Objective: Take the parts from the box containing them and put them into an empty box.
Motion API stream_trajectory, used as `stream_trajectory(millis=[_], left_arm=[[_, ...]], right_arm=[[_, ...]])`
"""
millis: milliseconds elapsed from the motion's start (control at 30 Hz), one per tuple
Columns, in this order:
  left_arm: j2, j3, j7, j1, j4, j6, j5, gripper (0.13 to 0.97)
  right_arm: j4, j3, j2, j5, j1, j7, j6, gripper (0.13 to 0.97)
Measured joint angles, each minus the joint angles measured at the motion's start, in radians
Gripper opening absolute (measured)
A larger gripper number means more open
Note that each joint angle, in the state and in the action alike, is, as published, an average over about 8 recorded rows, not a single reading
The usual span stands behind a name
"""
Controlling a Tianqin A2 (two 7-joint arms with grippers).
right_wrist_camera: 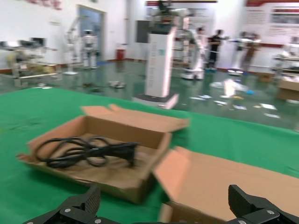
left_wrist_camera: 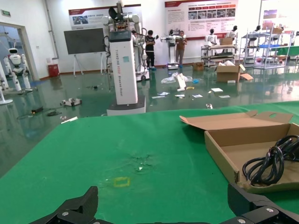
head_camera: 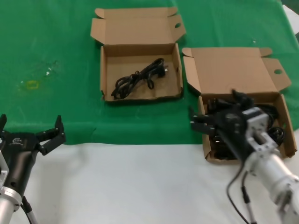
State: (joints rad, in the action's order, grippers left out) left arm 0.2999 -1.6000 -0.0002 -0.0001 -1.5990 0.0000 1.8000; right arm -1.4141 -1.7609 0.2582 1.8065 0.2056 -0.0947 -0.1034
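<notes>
A cardboard box in the middle holds one black power cord; both also show in the right wrist view, box and cord, and in the left wrist view, box and cord. A second box at the right holds several black cords, partly hidden by my arm. My right gripper hovers open and empty over this box's near left part; its own view shows the box's lid flap below. My left gripper is open and empty at the near left, also seen in its own view.
Both boxes stand on a green cloth with their lids folded back. A yellow mark lies on the cloth at the left. The bare white table runs along the front.
</notes>
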Motion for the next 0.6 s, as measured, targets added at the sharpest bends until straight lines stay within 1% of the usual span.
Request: stream_trajectory(millis=[267, 600], left_arm=[[0.000, 0.000, 0.000, 0.000, -0.001, 0.000, 0.000, 0.966], [0.000, 0.000, 0.000, 0.000, -0.001, 0.000, 0.000, 0.966]], right_arm=[[-0.122, 0.105, 0.027, -0.004, -0.134, 0.062, 0.068, 0.966], [-0.141, 0.122, 0.032, -0.005, -0.156, 0.072, 0.078, 0.966]])
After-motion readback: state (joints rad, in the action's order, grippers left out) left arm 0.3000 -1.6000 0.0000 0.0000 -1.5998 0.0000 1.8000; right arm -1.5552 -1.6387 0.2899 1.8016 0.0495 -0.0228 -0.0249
